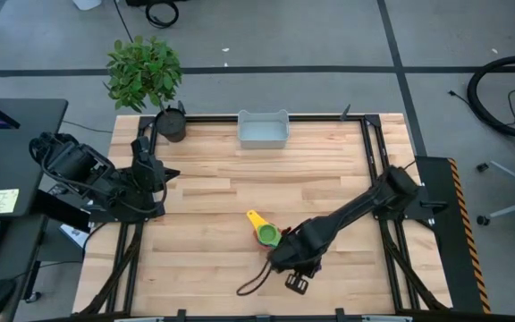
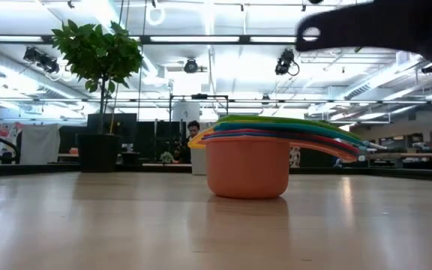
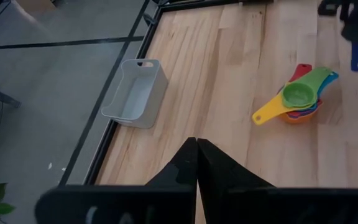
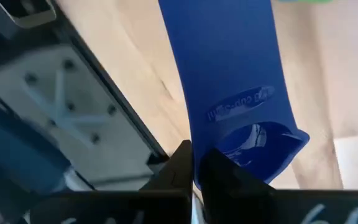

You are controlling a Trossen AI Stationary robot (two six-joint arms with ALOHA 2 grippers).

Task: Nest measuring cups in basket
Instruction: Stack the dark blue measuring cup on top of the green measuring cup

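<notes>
My right gripper [image 4: 196, 163] is clamped on the rim of a blue measuring cup [image 4: 232, 93], my two dark fingers pinched together at its bowl. From above, that gripper [image 1: 286, 253] sits low over the front middle of the table [image 1: 213, 188], just beside the stack of measuring cups [image 1: 266, 233], and the arm runs back in a long slant to its base at the table's right edge. The stack stands upright on the wood: an orange cup at the bottom, coloured handles fanned out above it, a green cup [image 3: 298, 95] nested on top and a yellow handle [image 3: 267, 112] pointing away.

My left gripper [image 3: 196, 152] has its jaws shut on nothing. It hangs over the left edge of the table, the arm folded close to its base.

The basket [image 1: 264, 130] sits at the far edge, well apart from the cups, with a potted plant [image 1: 146, 76] near the far left corner.
</notes>
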